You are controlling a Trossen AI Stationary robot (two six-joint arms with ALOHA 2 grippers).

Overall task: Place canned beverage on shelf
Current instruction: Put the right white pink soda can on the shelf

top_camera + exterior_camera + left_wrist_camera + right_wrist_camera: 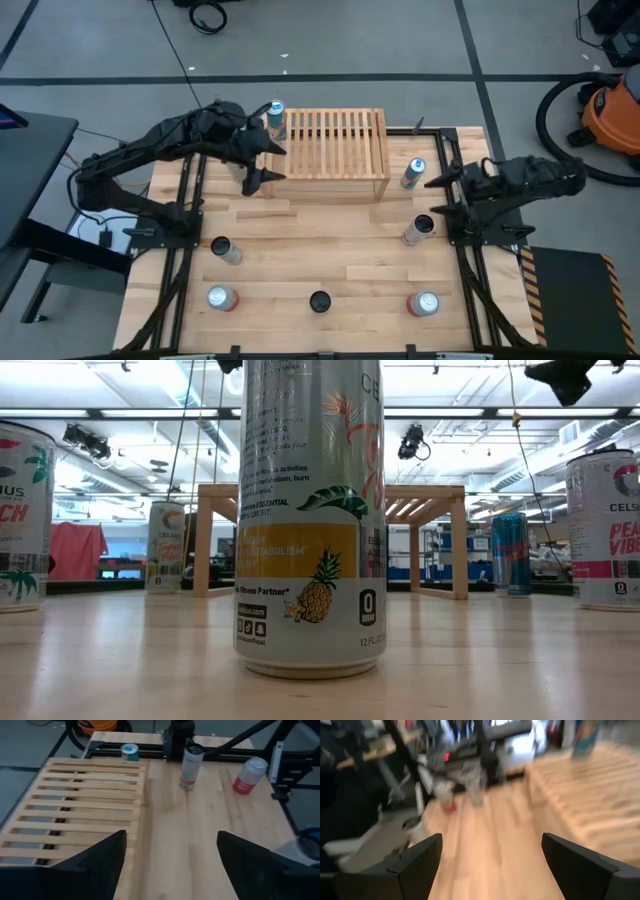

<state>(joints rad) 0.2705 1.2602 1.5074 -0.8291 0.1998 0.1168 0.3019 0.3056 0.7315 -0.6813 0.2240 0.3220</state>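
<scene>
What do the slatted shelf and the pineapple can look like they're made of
The shelf: light unfinished-looking wood, going by its pale grain and thin parallel slats. The pineapple can: probably aluminium with a glossy printed coat; its side shows a silvery sheen and reflections, though the metal itself cannot be confirmed.

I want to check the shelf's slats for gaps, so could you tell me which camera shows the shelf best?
The high view: the whole shelf shows from above, every slat countable. The left wrist view shows most of its slatted top, the low view its legs, frame and some slats from underneath, behind a can, and the right wrist view a blurred part.
</scene>
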